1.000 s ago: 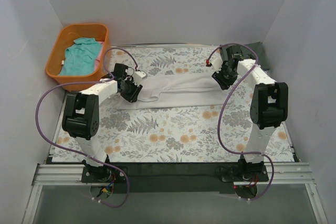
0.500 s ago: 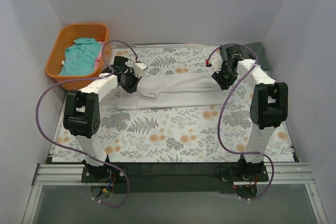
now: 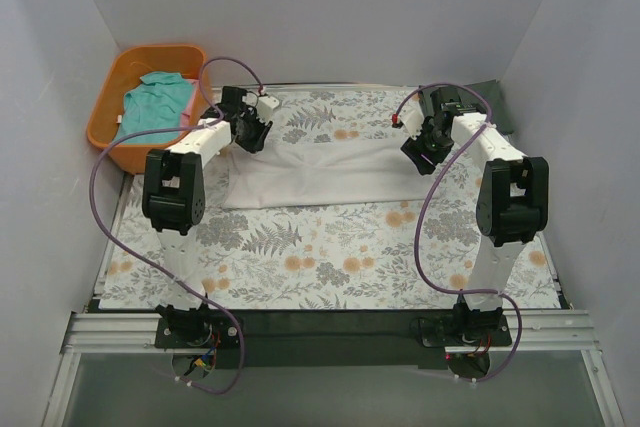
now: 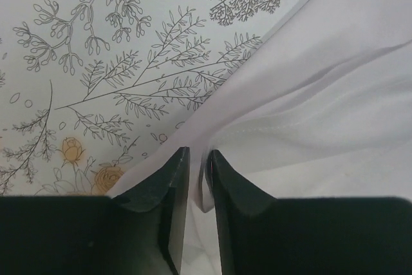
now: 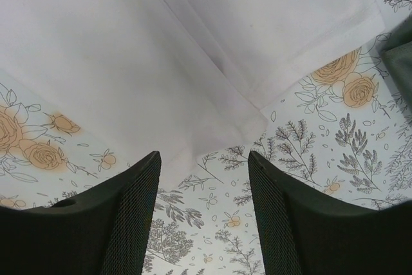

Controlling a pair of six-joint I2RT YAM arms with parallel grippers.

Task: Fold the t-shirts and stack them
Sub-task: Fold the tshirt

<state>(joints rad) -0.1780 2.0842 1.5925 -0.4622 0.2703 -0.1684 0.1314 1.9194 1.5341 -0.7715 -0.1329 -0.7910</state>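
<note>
The white t-shirt (image 3: 320, 172) lay stretched flat in a long band across the upper middle of the floral table covering (image 3: 330, 257), reaching from left of centre to right of centre in the top view. The left gripper (image 3: 250, 132) sat at the shirt's upper left end. In the left wrist view its two dark fingers (image 4: 161, 191) stood only a narrow slit apart at the left gripper (image 4: 198, 154), with a ridge of the white t-shirt (image 4: 322, 94) running into that slit – whether they pinched the cloth or merely flanked it could not be told. The right gripper (image 3: 420, 152) hung over the shirt's upper right end. Seen from the right wrist, the right gripper (image 5: 205, 156) had its jaws spread wide and held nothing, with a hemmed corner of the white t-shirt (image 5: 193, 30) lying just above the gap. The teal t-shirt (image 3: 155, 107) lay crumpled in the orange basket (image 3: 100, 132) at the upper left of the frame – off the covering. The dark grey-green t-shirt (image 3: 497, 105) lay at the upper right corner of the table, partly hidden behind the right arm.
</note>
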